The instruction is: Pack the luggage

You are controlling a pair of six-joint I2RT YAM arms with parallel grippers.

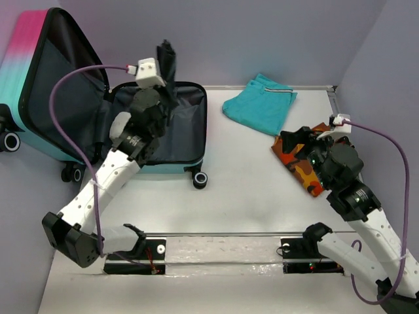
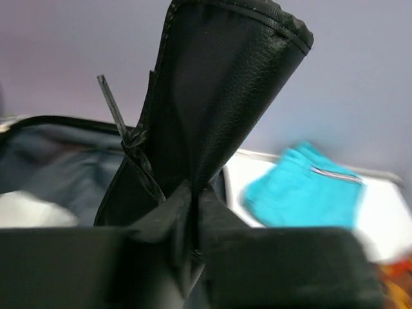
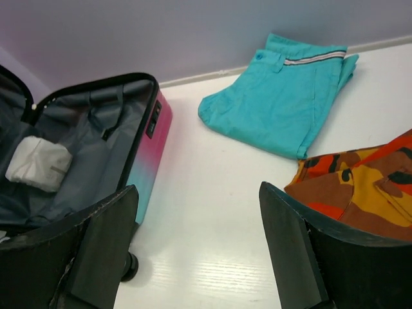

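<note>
The luggage [image 1: 39, 85] lies open at the back left, with a pink-to-teal shell and dark grey lining [image 1: 180, 127]. My left gripper [image 1: 166, 88] is shut on a black leather-like pouch [image 1: 167, 60] and holds it upright above the open half. In the left wrist view the pouch [image 2: 219, 96] rises from between my closed fingers [image 2: 192, 206]. A white folded item [image 3: 38, 162] lies inside the luggage [image 3: 145, 161]. My right gripper [image 1: 298, 139] is open and empty over an orange camouflage garment [image 1: 302, 163]. In its own view it [image 3: 199, 244] hangs above bare table and the garment.
Folded teal trousers [image 1: 260, 103] lie at the back centre-right and show in the right wrist view [image 3: 283, 103] and the left wrist view [image 2: 309, 193]. The orange garment [image 3: 360, 187] lies at the right. Purple walls close in the table's back and sides.
</note>
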